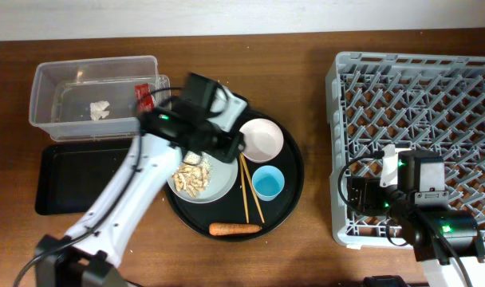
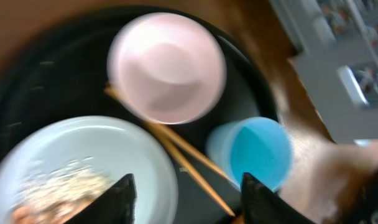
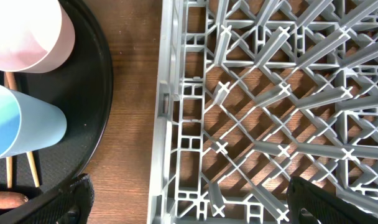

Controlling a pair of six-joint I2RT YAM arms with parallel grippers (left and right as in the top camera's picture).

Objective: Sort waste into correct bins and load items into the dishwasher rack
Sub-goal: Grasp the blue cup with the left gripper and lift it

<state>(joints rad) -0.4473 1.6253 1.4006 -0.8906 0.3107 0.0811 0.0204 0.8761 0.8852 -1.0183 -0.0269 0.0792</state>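
On the round black tray [image 1: 292,199] sit a pale grey plate [image 1: 220,185] with beige food scraps [image 1: 191,175], a pink-sided bowl [image 1: 261,139], a light-blue cup [image 1: 268,183], chopsticks [image 1: 251,191] and a carrot [image 1: 234,229]. My left gripper [image 1: 226,145] hovers open and empty over the plate's edge beside the bowl. Its wrist view, blurred, shows the jaws [image 2: 188,193] above the plate [image 2: 83,155], chopsticks [image 2: 176,152], bowl [image 2: 167,68] and cup [image 2: 254,152]. My right gripper [image 1: 358,191] is open and empty [image 3: 189,199] over the left rim of the dishwasher rack [image 1: 418,88].
The clear tub [image 1: 59,80] at the back left holds a white tissue [image 1: 99,109]; a red wrapper [image 1: 143,96] is at its right end. The shallow black rectangular tray [image 1: 67,179] lies in front of it. A strip of bare table separates the round tray from the rack [image 3: 270,112].
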